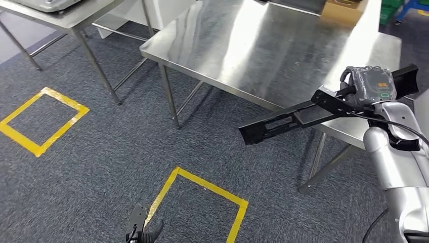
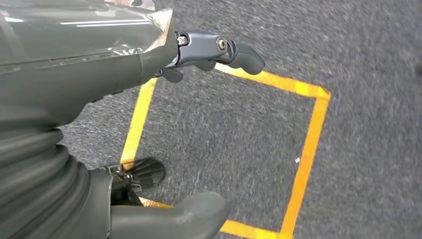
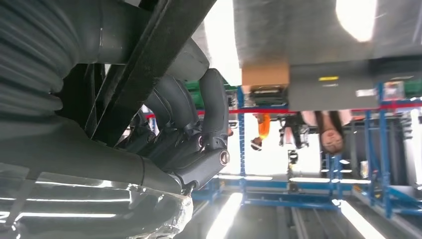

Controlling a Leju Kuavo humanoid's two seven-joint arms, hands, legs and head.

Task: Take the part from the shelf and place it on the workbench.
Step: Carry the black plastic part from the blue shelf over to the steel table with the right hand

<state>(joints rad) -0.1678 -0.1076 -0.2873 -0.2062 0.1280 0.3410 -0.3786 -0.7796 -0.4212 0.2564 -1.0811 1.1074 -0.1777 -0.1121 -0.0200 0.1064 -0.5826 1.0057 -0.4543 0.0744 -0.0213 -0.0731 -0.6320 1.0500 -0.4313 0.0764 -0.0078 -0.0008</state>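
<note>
Part [image 1: 303, 115] gripped level by raised right robot hand [image 1: 368, 87].

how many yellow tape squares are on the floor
2. One yellow tape square lies on the carpet at the left, near the smaller steel table. The other yellow tape square is closer, in front of the workbench. More may lie outside the picture.

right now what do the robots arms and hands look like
The right arm is a silver shell with black joint bands and a black cable looping beside it. The right hand is grey under clear plastic wrap, with a small green and orange marking. The left hand has a grey ribbed cover, thick grey thumb and darker fingers.
</note>
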